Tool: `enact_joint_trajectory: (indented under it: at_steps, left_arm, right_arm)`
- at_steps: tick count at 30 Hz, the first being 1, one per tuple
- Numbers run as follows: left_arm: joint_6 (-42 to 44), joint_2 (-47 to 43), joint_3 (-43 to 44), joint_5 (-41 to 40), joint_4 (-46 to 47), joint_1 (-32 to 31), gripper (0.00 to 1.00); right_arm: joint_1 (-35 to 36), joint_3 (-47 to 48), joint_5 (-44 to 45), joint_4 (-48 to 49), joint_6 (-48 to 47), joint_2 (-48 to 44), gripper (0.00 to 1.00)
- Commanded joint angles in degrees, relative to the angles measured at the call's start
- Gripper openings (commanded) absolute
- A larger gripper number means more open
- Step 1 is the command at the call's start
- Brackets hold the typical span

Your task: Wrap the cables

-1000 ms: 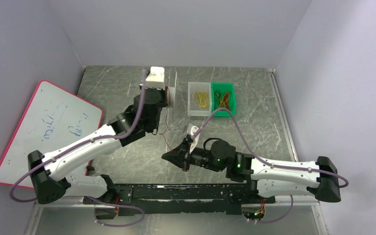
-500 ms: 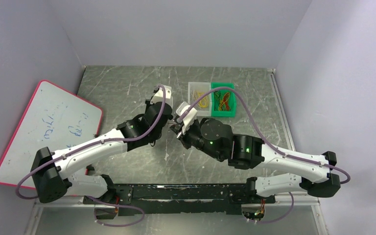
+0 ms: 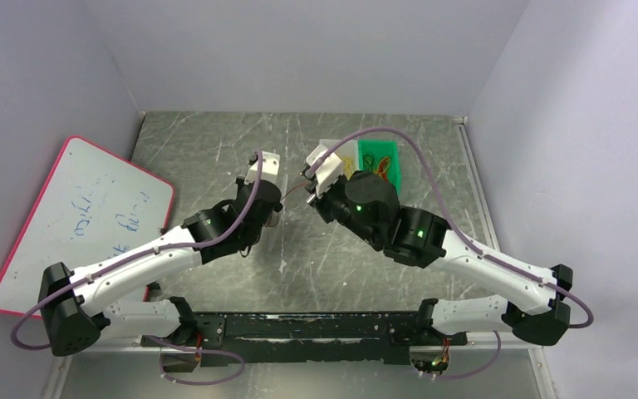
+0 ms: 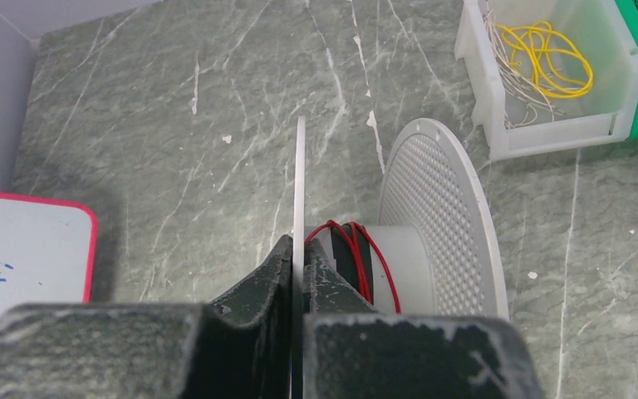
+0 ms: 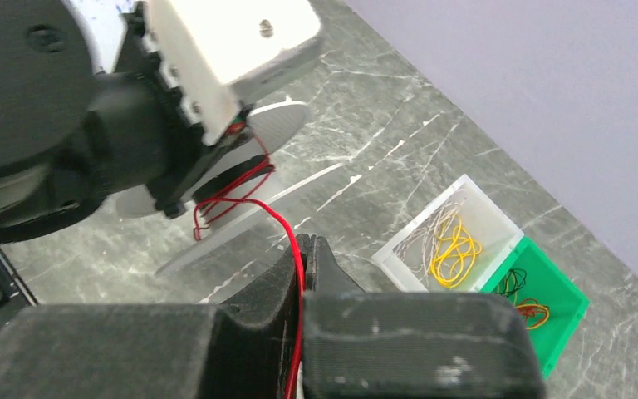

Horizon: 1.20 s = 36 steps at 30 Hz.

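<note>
A white spool (image 4: 440,216) with a perforated flange and a second white flange (image 4: 300,166) has a few turns of red cable (image 4: 367,259) round its hub. My left gripper (image 4: 300,249) is shut on the second flange and holds the spool above the table (image 3: 272,212). My right gripper (image 5: 305,243) is shut on the red cable (image 5: 282,220), which runs up-left to the spool (image 5: 276,123). In the top view the right gripper (image 3: 310,197) sits just right of the spool, with the cable (image 3: 295,192) stretched between them.
A clear bin (image 4: 548,75) of yellow and grey cables and a green bin (image 3: 380,158) of dark and red cables stand at the back, partly behind my right wrist. A red-framed whiteboard (image 3: 75,216) leans at the left wall.
My right gripper has swung from the near middle up and back to beside the bins, carrying the red cable. My left gripper drew the spool nearer from the back.
</note>
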Motion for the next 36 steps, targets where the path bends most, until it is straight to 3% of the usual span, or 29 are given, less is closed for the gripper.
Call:
enact_joint_trajectory:
  at_steps: [1,16,27,32,36]
  left_arm:
    - [-1.5,-2.3,-0.7,1.6,-0.4,-0.2,0.07]
    - [2.2,-5.3,-2.5,15.2,-4.3,-0.9,0.07]
    - [4.2,-6.9,3.0,24.7,-11.3,-0.9,0.07]
    - [4.1,-9.1,6.4,24.5,-12.8,-0.9,0.07]
    - [3.9,-9.4,10.4,23.8,-14.4,-0.9,0.07]
  right_arm:
    - [-4.3,1.7,-5.0,1.6,1.0,0.9,0.00]
    - [-22.4,10.8,-23.9,3.7,5.7,13.1,0.00]
    - [-29.2,-0.4,-33.0,12.7,12.0,15.0,0.01]
    - [-30.3,-13.1,-34.1,18.3,16.9,10.2,0.32]
    - [-30.9,-22.0,-34.8,21.6,20.4,7.4,0.43]
